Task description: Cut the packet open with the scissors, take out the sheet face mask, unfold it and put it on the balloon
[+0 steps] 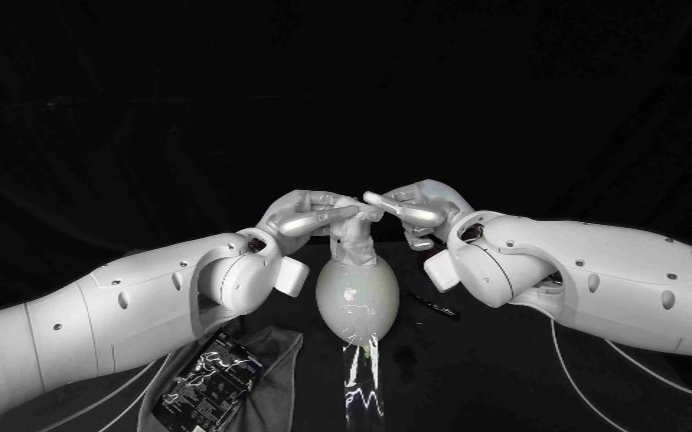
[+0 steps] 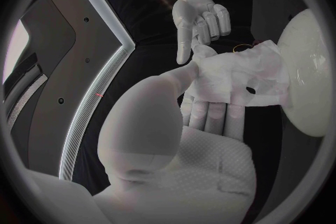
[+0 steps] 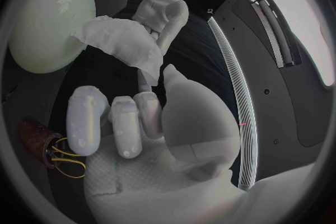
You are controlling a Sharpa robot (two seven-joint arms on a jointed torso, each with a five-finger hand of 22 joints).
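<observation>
Atop the balloon the bunched mask is pinched by the left hand, while the right hand's hold cannot be told, and spreading seems needed next.

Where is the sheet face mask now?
In the head view's centre the sheet face mask is bunched against the balloon, held by the left hand, with the right hand close beside it.

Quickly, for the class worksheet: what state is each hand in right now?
Left hand: holding the sheet face mask between its fingers.
Right hand: fingers reach the sheet face mask; a grip cannot be told.
</observation>
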